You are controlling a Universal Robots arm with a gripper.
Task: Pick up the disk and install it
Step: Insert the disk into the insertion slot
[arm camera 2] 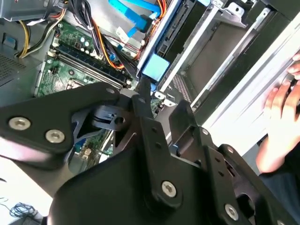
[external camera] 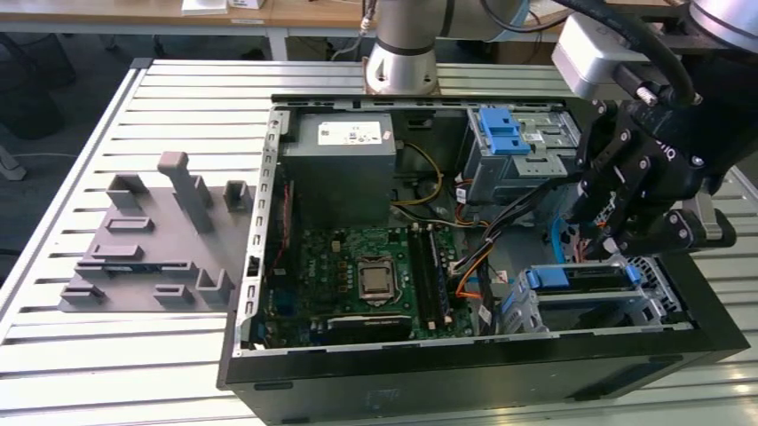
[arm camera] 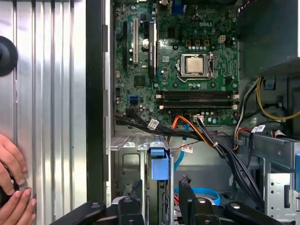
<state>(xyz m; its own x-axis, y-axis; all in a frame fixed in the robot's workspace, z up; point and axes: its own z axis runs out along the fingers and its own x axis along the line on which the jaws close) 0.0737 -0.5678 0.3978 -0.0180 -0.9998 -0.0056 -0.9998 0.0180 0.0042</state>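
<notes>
scene: open PC case (external camera: 474, 377) lies on its side on a slatted metal table (external camera: 177, 98), side panel off.
claw: gripper (external camera: 610, 241) hangs above the case's corner at the exterior view's right, on the case's near edge, pointing down into the case.
claw state: apart. In the first wrist view the two fingers (arm camera: 136, 196) stand one on each side of the disk's blue tab, with a gap at each side, clamped on nothing.
disk: disk (external camera: 587, 279) stands on edge in the drive cage (external camera: 661, 303) in that same corner, directly under the claw. Its blue bracket end faces the motherboard. How deep it is seated: cannot tell.
disk, wrist: blue tab sits just ahead of the fingers in both wrist views.
motherboard: green motherboard (external camera: 337, 257) on the case floor, filled CPU socket (external camera: 376, 277) in its middle.
cables: orange and black cables (arm camera: 201, 133) run from the board's edge towards the cage, just beside the disk.
power supply: grey metal box (external camera: 343, 169) with a white sticker, in the case's far corner at the exterior view's left.
upper bay: second blue bracket (external camera: 502, 133) at the case's far edge, well apart from the disk.
tray: grey plastic tray (external camera: 142, 266) with upright slots, on the table near its edge at the exterior view's left, apart from the case.
person: person's hand (arm camera: 14, 180) rests on the table slats outside the case wall.
</notes>
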